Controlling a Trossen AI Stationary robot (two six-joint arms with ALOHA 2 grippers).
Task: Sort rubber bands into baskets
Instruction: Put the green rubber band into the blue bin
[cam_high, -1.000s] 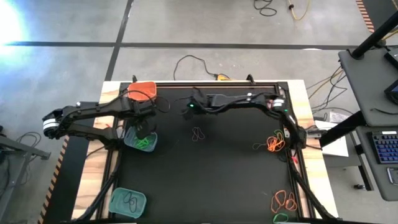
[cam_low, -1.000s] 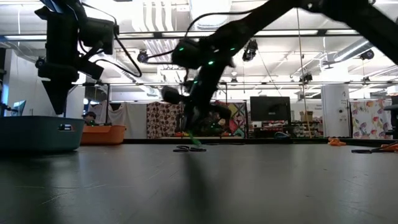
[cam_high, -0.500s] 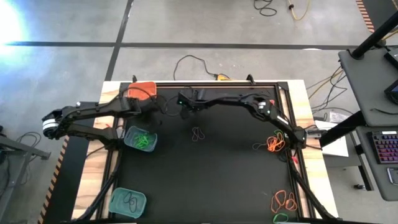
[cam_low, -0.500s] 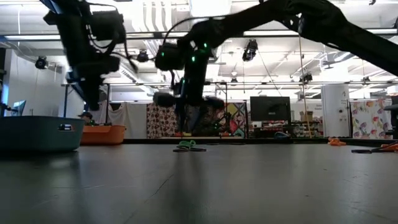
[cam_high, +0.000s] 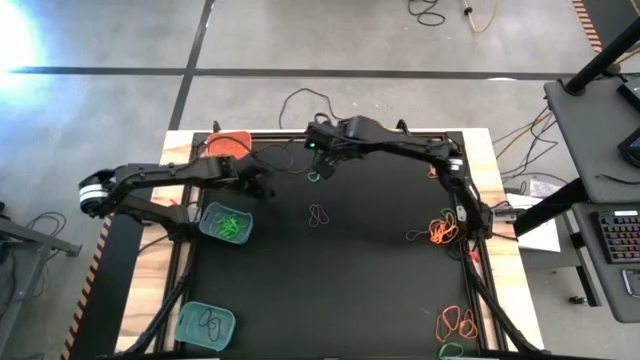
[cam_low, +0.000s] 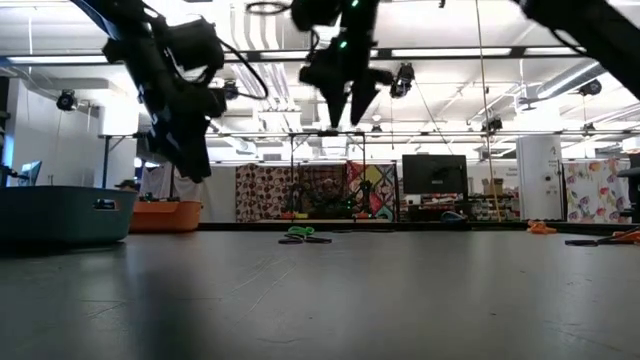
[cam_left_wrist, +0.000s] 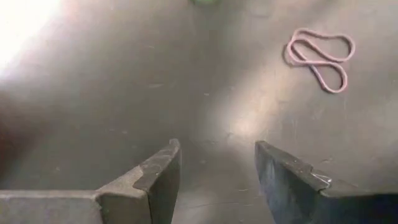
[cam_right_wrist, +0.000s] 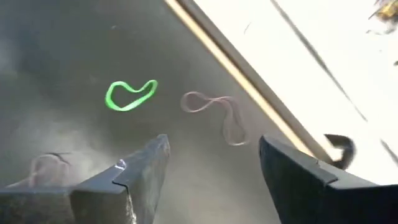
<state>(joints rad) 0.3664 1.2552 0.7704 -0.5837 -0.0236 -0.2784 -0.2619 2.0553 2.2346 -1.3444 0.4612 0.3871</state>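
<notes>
My right gripper (cam_high: 322, 158) hangs open high above the black mat near its far edge, with nothing between its fingers (cam_right_wrist: 214, 144). Below it a green rubber band (cam_right_wrist: 130, 94) lies flat on the mat (cam_high: 314, 177), and a pale one (cam_right_wrist: 214, 109) lies beside it. My left gripper (cam_high: 262, 186) is open too, slanting down over bare mat just right of the teal basket (cam_high: 226, 222) that holds green bands. A pale band (cam_left_wrist: 320, 53) lies ahead of its fingers. The orange basket (cam_high: 230, 145) stands at the far left, and a second teal basket (cam_high: 205, 323) at the near left.
Orange bands lie heaped at the mat's right edge (cam_high: 440, 230), with more at the near right corner (cam_high: 458, 322). A pale loop (cam_high: 318, 214) lies mid-mat. Cables run along the far rail (cam_high: 400, 135). The middle of the mat's near half is bare.
My right gripper has opened and risen quickly from the mat toward the far edge, rolling as it went; the green band stays flat on the mat. My left gripper has moved from above the teal basket toward the right and far side and has tipped forward.
</notes>
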